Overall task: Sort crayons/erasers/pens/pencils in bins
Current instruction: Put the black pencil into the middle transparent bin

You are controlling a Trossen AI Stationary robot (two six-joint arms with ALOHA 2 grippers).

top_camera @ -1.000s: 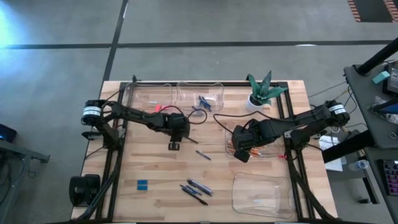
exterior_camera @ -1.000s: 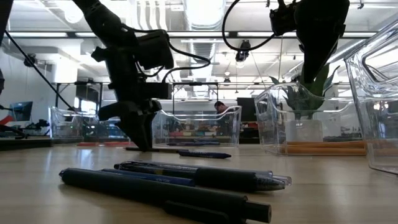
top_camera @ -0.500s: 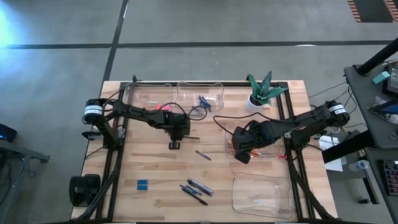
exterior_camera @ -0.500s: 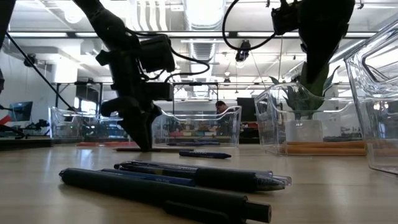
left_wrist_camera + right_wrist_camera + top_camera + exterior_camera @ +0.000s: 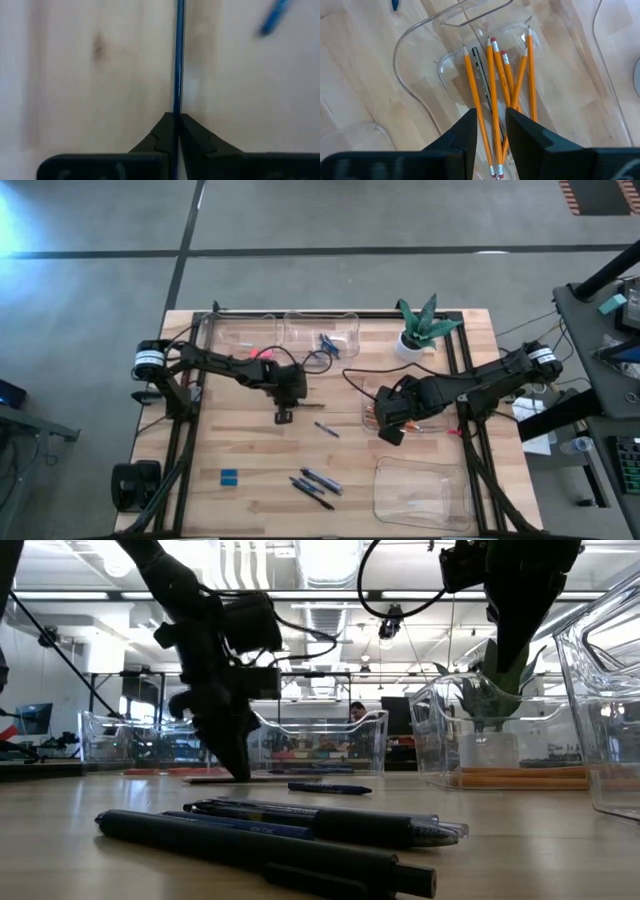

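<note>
My left gripper is down at the tabletop near the middle, shut on a thin dark blue stick. The low view shows that stick lying low and level. My right gripper hangs open above the bin at the right, where several orange pencils lie. A short blue stick lies alone on the wood. Dark pens and a blue eraser lie near the front. Pink erasers and blue crayons are in the two far bins. My left gripper pinches the thin blue stick between its two fingertips. The fingers come from above, slanting down. The stick runs straight on ahead of the fingers and sits about level at table height; whether it is clear of the wood I cannot tell.
A potted plant stands at the far right. A clear bin stands at the near right corner. Black frame rails run along both table sides. Bare wood lies between the lone blue stick and the pens.
My left gripper has shut on the thin stick at the tabletop, its wrist rolling a little as it did so. The stick stays low and about level.
</note>
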